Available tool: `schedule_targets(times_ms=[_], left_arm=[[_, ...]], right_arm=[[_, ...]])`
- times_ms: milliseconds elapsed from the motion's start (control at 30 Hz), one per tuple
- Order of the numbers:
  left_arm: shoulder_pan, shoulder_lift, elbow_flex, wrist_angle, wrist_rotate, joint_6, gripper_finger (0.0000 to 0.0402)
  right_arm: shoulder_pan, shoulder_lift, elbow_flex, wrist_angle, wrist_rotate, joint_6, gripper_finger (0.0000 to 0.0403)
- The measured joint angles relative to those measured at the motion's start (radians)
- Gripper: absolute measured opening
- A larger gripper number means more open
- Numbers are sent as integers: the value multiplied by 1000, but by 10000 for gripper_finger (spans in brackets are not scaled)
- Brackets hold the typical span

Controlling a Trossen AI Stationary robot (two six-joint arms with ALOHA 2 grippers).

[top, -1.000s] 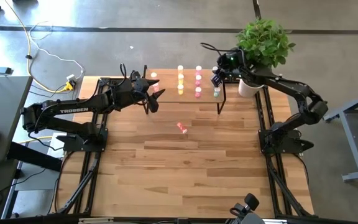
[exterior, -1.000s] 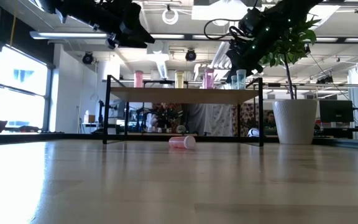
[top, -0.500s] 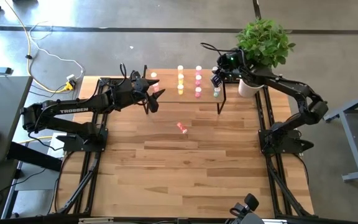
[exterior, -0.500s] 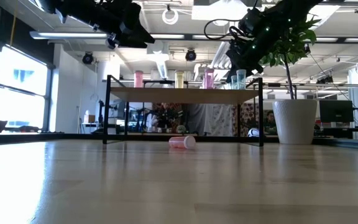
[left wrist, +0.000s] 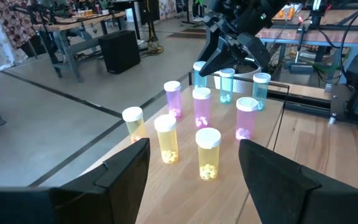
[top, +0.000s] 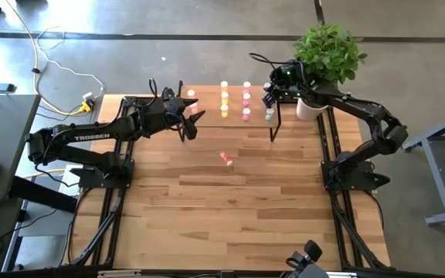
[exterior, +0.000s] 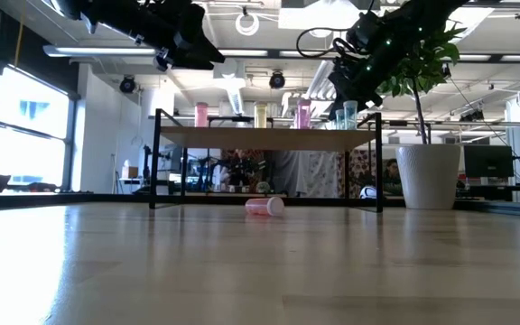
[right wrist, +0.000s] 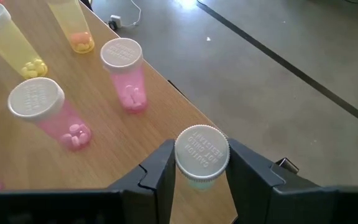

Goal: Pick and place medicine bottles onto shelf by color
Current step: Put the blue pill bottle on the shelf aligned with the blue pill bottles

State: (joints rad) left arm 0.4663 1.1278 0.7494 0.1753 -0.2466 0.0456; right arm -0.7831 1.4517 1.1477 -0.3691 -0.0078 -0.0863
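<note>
My right claw (right wrist: pixel 199 163) straddles a pale green bottle (right wrist: pixel 201 155) at the shelf's (top: pixel 207 114) corner, fingers slightly parted, seemingly releasing it beside its colour row. My left claw (left wrist: pixel 194 168) hovers wide, empty; 1 pink bottle (top: pixel 226 157) lies on the tabletop (top: pixel 230 208).

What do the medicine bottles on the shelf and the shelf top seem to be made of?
Medicine bottles: probably tinted clear plastic, since the pills show through the walls; the white caps look like matte, embossed plastic. Shelf top: light wood or wood laminate with visible grain; which one I cannot tell.
</note>
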Motion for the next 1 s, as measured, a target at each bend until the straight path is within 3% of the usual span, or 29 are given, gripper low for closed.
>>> schedule_targets(times_ms=[1000], left_arm=[[0, 0, 0, 0, 0, 2, 239]], right_arm=[[-3, 1, 34, -54, 22, 14, 117]])
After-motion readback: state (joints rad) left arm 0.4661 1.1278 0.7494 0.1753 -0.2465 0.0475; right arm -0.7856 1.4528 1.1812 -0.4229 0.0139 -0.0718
